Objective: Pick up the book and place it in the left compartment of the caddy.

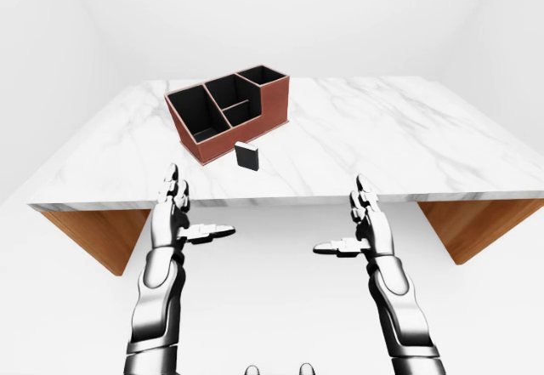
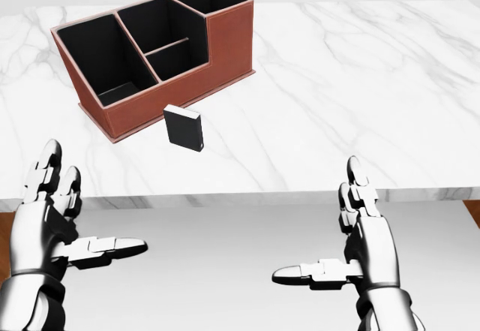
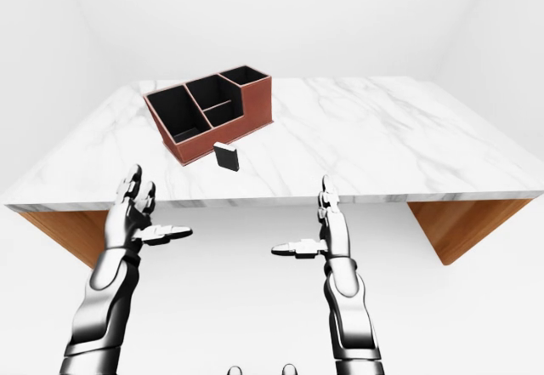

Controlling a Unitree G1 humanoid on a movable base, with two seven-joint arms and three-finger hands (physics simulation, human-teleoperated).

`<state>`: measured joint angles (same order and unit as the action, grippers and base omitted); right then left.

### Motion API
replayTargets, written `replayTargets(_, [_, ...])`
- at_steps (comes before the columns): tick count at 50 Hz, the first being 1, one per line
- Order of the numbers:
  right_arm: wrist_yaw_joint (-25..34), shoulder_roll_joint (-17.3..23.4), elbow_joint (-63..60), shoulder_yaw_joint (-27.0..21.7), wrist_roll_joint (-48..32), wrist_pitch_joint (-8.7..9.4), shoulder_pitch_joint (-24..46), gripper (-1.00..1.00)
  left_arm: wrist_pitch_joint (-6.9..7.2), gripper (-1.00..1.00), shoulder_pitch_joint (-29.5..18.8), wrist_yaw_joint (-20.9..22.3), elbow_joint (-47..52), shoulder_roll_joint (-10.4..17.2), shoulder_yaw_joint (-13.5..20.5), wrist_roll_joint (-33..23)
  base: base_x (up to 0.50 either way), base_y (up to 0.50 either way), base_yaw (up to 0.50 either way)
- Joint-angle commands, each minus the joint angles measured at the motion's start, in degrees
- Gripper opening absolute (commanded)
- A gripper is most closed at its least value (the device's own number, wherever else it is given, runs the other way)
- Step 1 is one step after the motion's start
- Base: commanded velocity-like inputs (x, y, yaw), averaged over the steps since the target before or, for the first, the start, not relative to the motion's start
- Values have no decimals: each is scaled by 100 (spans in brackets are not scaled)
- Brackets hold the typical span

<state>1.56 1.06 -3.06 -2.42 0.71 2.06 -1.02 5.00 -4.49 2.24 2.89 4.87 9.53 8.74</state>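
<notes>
A small black book (image 2: pixel 184 128) stands upright on the marble table (image 2: pixel 360 83), just below the brown caddy (image 2: pixel 154 49) in the head view. The caddy's large left compartment (image 2: pixel 105 61) shows nothing inside. My left hand (image 2: pixel 56 222) hovers open at the lower left, short of the table's near edge. At the lower right my right hand (image 2: pixel 352 245) is open too, thumb pointing inward. Neither hand touches the book.
The table's near edge (image 2: pixel 247 196) runs across the head view between my hands and the book. Wooden table supports (image 1: pixel 89 235) show under the top at both sides in the left-eye view. White floor and walls surround the table.
</notes>
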Motion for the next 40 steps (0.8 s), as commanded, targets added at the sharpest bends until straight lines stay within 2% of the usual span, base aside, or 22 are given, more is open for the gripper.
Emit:
replayTargets(1, [-17,-25,-289,39,-27,156,-93,100,0,100,-150,-2,260,249,437,443,0,0,0])
replayTargets(6, [5,-61,-615,152,-58,294,-210,100,0,100,-161,-23,367,323,566,599,0,0,0])
replayTargets(22, [-19,-95,-1566,247,-174,294,-572,100,0,100,-176,-142,738,564,1038,1078,0,0,0])
replayTargets(26, [-53,-99,-2018,292,-217,294,-732,100,0,100,-270,-72,268,651,1145,1198,0,0,0])
replayTargets(32, [-60,-113,-2416,342,-205,294,-875,100,0,100,-294,-133,237,769,1224,1364,0,0,0])
replayTargets(40, [-105,-48,-2572,517,-693,294,-918,100,0,100,-287,-170,305,840,1312,1497,0,0,0])
